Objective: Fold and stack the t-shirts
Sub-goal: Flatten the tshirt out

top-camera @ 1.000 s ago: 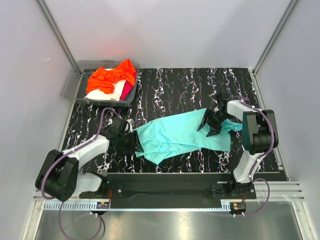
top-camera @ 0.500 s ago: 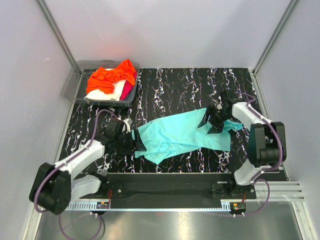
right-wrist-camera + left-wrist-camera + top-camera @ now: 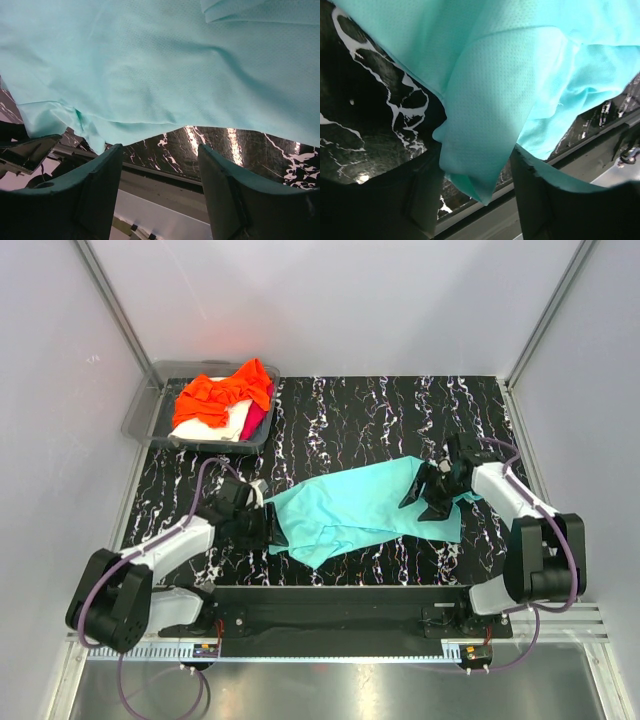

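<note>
Left gripper (image 3: 475, 162) spread, a fold of the teal shirt (image 3: 350, 506) hangs between my fingers. Right gripper (image 3: 160, 150) also spread, shirt edge just past the tips. Shirt lies mid-table (image 3: 350, 420) between both.

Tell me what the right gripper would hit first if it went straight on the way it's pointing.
Most likely the turquoise t-shirt. In the wrist view the right gripper is open and aimed at the shirt's near edge, with nothing else between; how close it is, I can't tell.
</note>
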